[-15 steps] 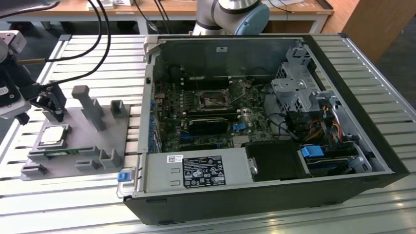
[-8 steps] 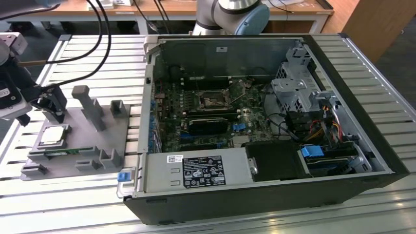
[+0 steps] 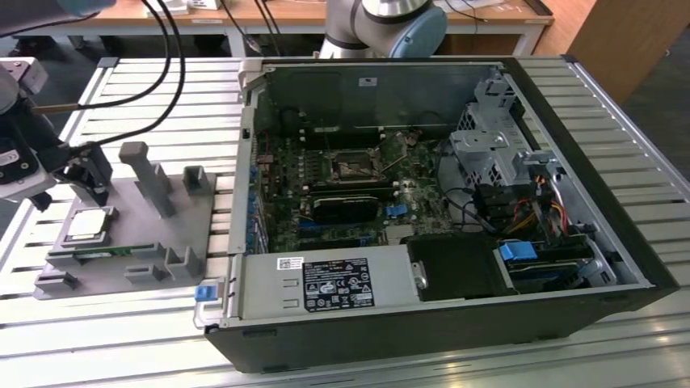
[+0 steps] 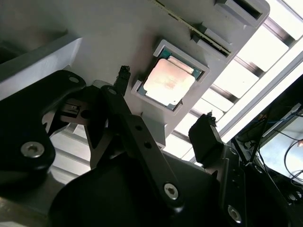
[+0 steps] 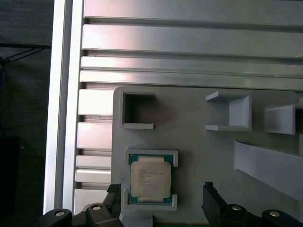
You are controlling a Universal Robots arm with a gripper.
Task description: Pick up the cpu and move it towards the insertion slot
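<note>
Soft, even light fills the exterior view, though the inside of the computer case [image 3: 356, 101] lies in shade. In the second wrist view the slatted table [image 4: 265, 54] blows out to white glare, and the gripper [image 4: 164, 98] reads as a dark, slightly blurred silhouette. In the first wrist view the chip [image 5: 150, 177] shows a mild sheen and the grey fixture [image 5: 189, 127] casts faint shadows.

Black linkage fingers [image 4: 206, 137], silver screws [image 4: 32, 149], grey-blue arm joints [image 3: 393, 24], black cables [image 3: 170, 56]

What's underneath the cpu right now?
The cpu lies in a raised-rim pocket of the grey plastic fixture, which rests on the slatted metal table. The pocket floor beneath the chip is covered, so it cannot be seen.
</note>
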